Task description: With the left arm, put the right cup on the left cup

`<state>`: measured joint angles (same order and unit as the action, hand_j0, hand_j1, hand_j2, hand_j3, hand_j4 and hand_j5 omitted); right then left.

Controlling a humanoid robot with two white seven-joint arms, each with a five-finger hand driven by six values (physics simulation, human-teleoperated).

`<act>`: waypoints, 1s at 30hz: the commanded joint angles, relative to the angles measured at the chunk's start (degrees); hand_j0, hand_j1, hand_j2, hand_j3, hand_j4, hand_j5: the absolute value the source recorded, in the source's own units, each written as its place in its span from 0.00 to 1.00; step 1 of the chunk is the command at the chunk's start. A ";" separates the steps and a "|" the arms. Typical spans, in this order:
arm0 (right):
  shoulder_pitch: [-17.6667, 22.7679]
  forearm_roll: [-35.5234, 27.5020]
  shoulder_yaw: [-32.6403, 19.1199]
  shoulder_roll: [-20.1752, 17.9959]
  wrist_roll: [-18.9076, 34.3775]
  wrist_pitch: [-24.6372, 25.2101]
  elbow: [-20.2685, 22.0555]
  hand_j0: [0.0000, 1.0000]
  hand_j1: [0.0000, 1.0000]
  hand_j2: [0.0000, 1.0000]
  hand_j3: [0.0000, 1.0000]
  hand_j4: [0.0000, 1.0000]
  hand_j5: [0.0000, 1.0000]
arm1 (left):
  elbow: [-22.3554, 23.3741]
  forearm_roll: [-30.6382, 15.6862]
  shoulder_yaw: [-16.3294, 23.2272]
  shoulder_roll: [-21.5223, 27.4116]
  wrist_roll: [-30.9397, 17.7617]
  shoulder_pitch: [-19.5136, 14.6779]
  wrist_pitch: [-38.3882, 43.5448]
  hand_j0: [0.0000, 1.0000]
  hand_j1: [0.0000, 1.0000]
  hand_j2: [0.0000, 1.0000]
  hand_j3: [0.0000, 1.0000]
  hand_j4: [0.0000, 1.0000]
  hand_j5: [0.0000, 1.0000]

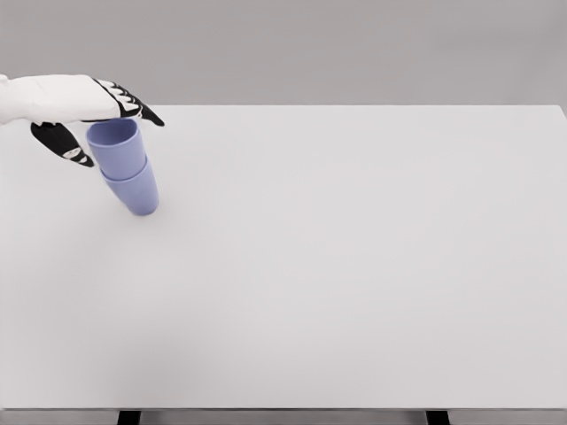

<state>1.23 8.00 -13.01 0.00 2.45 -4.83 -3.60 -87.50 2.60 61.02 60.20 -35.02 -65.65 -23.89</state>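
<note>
Cups stacked, left hand at rim

Bench (pixel 354 266) near side bare. Lower cup (pixel 136 193) stands at far left; upper cup (pixel 119 147) nested in it, stack leaning left. Left hand (pixel 84 119) straddles the upper rim, fingers spread, grip unclear. Grey wall beyond. Right arm unseen.

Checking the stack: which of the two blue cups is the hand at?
The upper cup, nested in the lower cup. The left hand flanks its rim; the lower cup stands on the table, untouched.

One cup (pixel 118 144) sits nested in another cup (pixel 136 190) at the table's (pixel 354 266) far left; the stack leans. The left hand (pixel 75 111) is just behind and left of the upper rim.
</note>
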 commanded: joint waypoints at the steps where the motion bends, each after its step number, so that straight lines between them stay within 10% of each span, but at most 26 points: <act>1: 0.00 0.00 0.00 0.00 0.01 0.00 0.00 1.00 1.00 1.00 1.00 1.00 1.00 | -0.74 -0.58 -1.60 0.36 0.02 0.09 -0.28 1.00 1.00 1.00 1.00 1.00 1.00; 9: 0.00 0.00 0.00 0.00 0.01 0.00 0.00 1.00 1.00 1.00 1.00 1.00 1.00 | -2.59 -3.48 -1.96 1.33 0.02 0.09 -0.28 1.00 1.00 1.00 1.00 1.00 1.00; 23: 0.00 0.00 0.00 0.00 0.01 0.00 0.00 1.00 1.00 1.00 1.00 1.00 1.00 | -6.63 -31.60 -2.40 3.88 0.02 3.51 -11.11 1.00 1.00 1.00 1.00 1.00 1.00; 30: 0.00 0.00 0.00 0.00 0.01 0.00 0.00 1.00 1.00 1.00 1.00 1.00 1.00 | -7.07 -36.00 -3.10 3.44 0.02 8.70 -11.11 1.00 1.00 1.00 1.00 1.00 1.00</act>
<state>1.23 8.00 -13.01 0.00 2.45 -4.83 -3.60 -94.52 -31.55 58.30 63.76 -35.03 -56.69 -35.09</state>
